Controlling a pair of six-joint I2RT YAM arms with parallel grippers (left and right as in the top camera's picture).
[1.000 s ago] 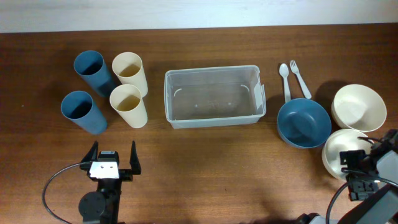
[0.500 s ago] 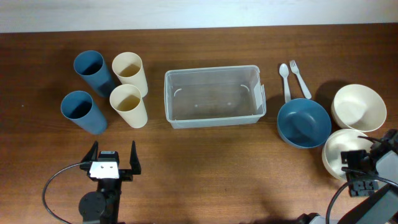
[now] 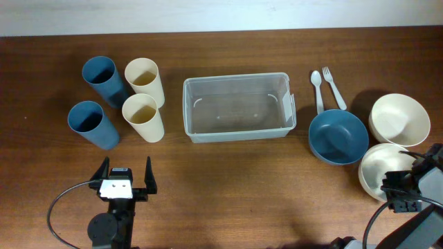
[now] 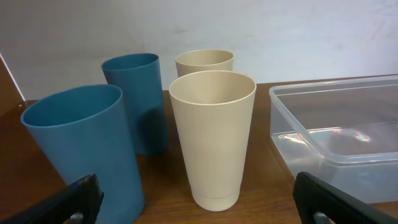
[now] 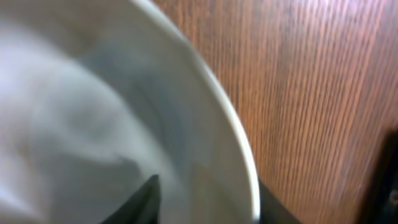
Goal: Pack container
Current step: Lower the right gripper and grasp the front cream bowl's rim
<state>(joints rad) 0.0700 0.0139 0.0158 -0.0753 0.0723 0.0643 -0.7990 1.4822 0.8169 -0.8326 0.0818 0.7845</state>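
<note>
The clear plastic container (image 3: 239,77) stands empty at the table's middle; its near corner also shows in the left wrist view (image 4: 348,118). My left gripper (image 3: 126,176) hovers open in front of the cups, its fingers (image 4: 81,199) spread wide with nothing between them. At the front right, my right gripper (image 3: 396,187) sits at the near cream bowl (image 3: 377,166). In the right wrist view one finger is inside that bowl (image 5: 93,124) and the other outside, closing on its rim (image 5: 208,202).
Two blue cups (image 3: 102,77) (image 3: 92,123) and two cream cups (image 3: 144,79) (image 3: 142,116) stand left of the container. To its right are a blue bowl (image 3: 338,136), a second cream bowl (image 3: 398,119), a white spoon (image 3: 317,86) and a fork (image 3: 333,86).
The right gripper is closing from wide open onto the near cream bowl's rim. The left arm and the objects have not moved.
</note>
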